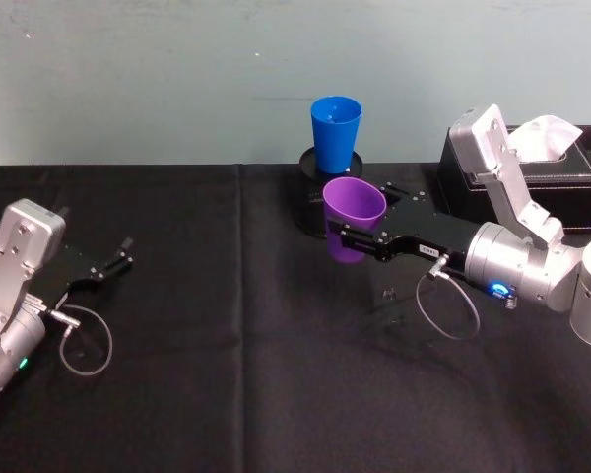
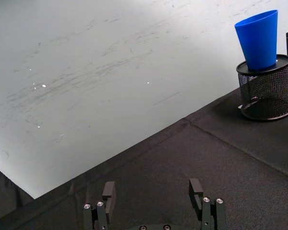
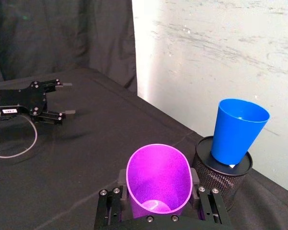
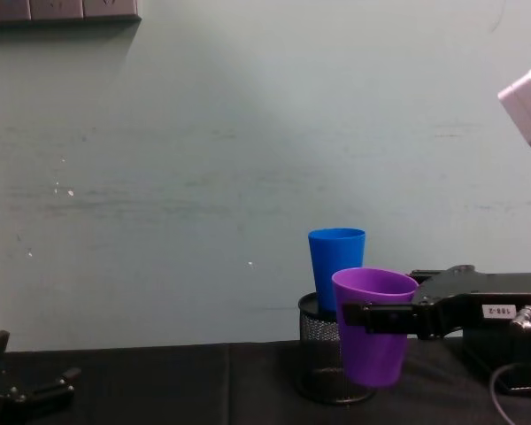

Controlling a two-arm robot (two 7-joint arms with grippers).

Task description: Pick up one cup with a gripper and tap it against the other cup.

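Note:
My right gripper [image 1: 347,235] is shut on the purple cup [image 1: 353,216], holding it upright above the black cloth, just in front of the blue cup [image 1: 335,132]. From the chest, the purple cup [image 4: 373,324] hangs in the labelled black gripper [image 4: 369,316], lower than the blue cup [image 4: 336,266] and overlapping its front. The blue cup [image 3: 237,130] stands on an upturned black mesh pen holder [image 3: 222,171], beyond the purple cup [image 3: 159,180]. My left gripper [image 1: 118,258] hovers open above the cloth at the far left, its fingers [image 2: 109,195] apart and empty.
A black tissue box [image 1: 532,169] with white tissue stands at the back right, behind my right arm. The mesh pen holder [image 2: 266,90] sits near the table's rear edge against the pale wall. Loose cable loops [image 1: 448,304] hang by each wrist.

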